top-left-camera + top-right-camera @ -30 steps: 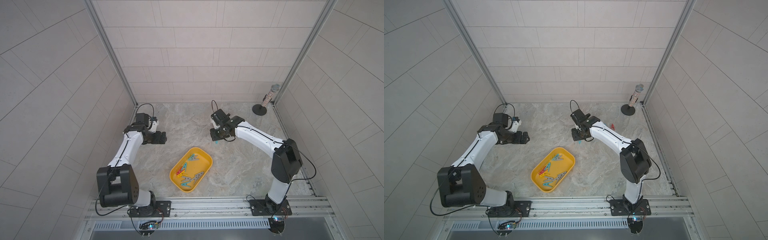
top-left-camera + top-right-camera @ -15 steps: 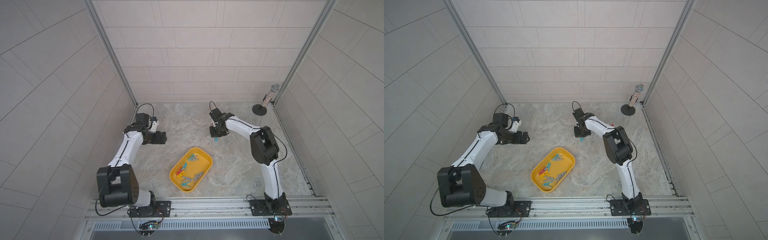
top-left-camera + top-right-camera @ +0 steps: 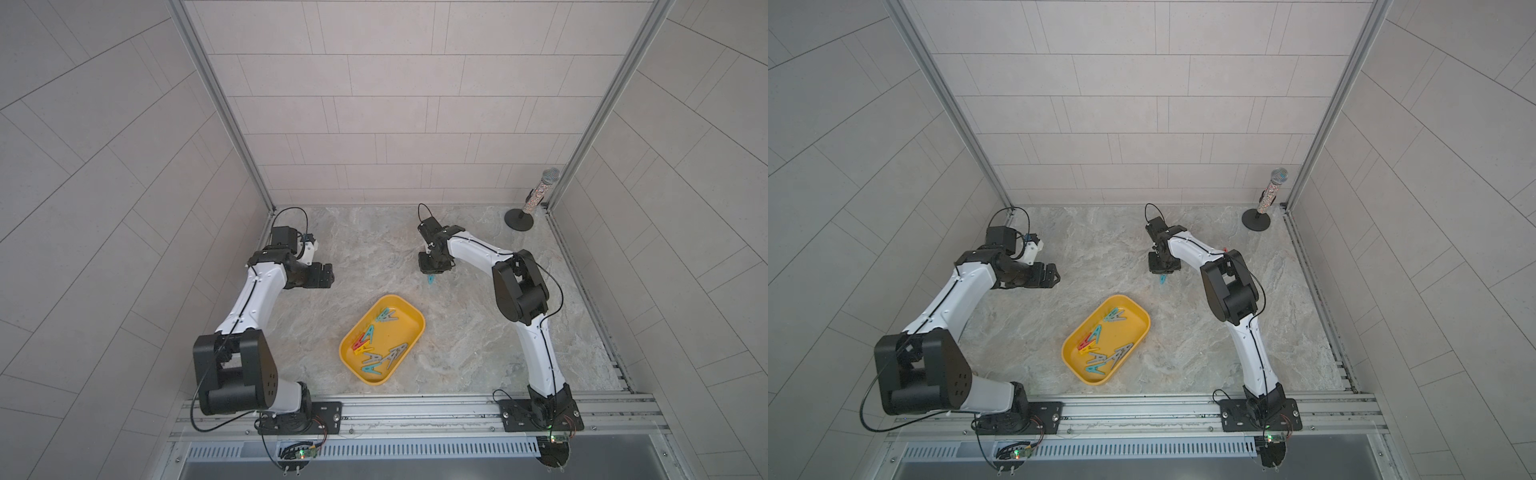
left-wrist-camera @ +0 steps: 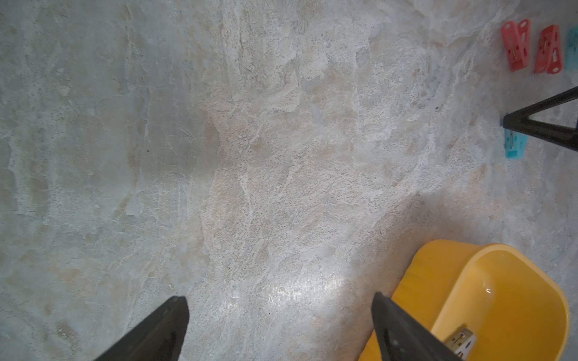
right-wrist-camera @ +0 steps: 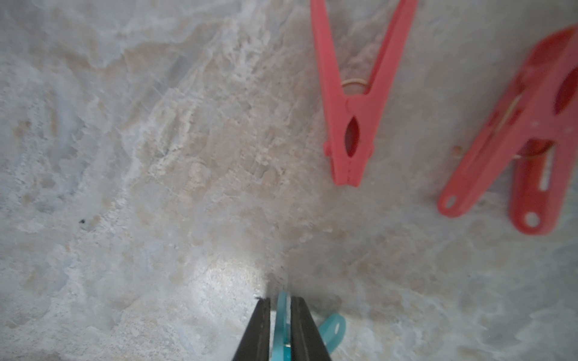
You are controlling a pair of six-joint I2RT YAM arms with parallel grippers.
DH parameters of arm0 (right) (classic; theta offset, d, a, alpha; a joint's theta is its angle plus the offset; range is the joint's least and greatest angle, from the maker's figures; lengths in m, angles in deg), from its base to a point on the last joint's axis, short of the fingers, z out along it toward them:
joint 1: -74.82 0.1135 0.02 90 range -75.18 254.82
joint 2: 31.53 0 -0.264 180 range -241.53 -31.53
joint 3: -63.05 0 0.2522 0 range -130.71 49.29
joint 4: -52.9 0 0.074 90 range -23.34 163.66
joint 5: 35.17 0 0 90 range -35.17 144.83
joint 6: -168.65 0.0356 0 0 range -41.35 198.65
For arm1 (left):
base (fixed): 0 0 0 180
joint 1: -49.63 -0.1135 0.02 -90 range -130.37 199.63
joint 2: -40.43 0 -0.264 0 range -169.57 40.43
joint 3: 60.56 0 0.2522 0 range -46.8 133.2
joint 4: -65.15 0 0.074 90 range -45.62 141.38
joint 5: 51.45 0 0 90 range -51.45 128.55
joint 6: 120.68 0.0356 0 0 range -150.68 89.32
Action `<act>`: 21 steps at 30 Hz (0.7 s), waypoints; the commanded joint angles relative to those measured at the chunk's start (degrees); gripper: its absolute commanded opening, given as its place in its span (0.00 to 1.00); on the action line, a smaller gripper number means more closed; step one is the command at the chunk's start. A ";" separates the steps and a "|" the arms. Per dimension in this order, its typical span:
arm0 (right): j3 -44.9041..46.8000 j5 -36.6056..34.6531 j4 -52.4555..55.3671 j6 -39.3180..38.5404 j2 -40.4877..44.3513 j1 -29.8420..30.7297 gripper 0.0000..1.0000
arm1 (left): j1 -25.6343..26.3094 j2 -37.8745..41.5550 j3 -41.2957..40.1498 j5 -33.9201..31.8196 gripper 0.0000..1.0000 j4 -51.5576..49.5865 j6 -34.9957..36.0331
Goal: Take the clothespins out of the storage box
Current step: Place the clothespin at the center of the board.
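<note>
Step in hand (judged): set-down of one peg outside the box; part-way through the task, more pegs in than out.

Right gripper [image 3: 432, 271]: at 1 o'clock from the storage box [image 3: 409, 328]; low over the marble table [image 3: 374, 249]; narrowed round a teal clothespin [image 5: 281, 325], one finger on each flank; pinching or slack, cannot tell.

Left gripper [image 3: 322, 276]: between 10 and 11 o'clock from the box, near but not touching; spread wide, nothing between the fingers [image 4: 169, 328]; bare table beneath.

Clothespins in the box [image 3: 376, 347]: some seven or eight, teal, grey, red and yellow; overlapping, spread along the box from the 7 o'clock end to the 1 o'clock end.

Clothespins already out: two red clothespins [image 5: 350, 125], flat on the table, near the right gripper, apart from each other and from the teal one; a further teal one at the edge of the left wrist view, mostly cut off.

Microphone on stand [image 3: 536, 199]: far corner, between 1 and 2 o'clock from the box; no part in the task.

Next move (judged): full parting of the right jaws; straight lift clear of the teal peg, no dragging it into the red pair; travel toward 7 o'clock to the box; descent on a single peg at the heap's edge, clear of the yellow wall and of overlapping neighbours.
</note>
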 commanded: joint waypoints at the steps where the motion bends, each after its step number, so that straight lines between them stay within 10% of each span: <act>1: -0.65 -0.51 1.39 0.53 -0.21 -0.20 0.21 | -0.41 1.75 0.20 0.53 0.99 -0.55 0.18; 21: -0.12 0.97 4.59 -4.02 15.63 3.22 0.35 | -0.48 1.71 0.16 0.32 0.99 -0.52 0.26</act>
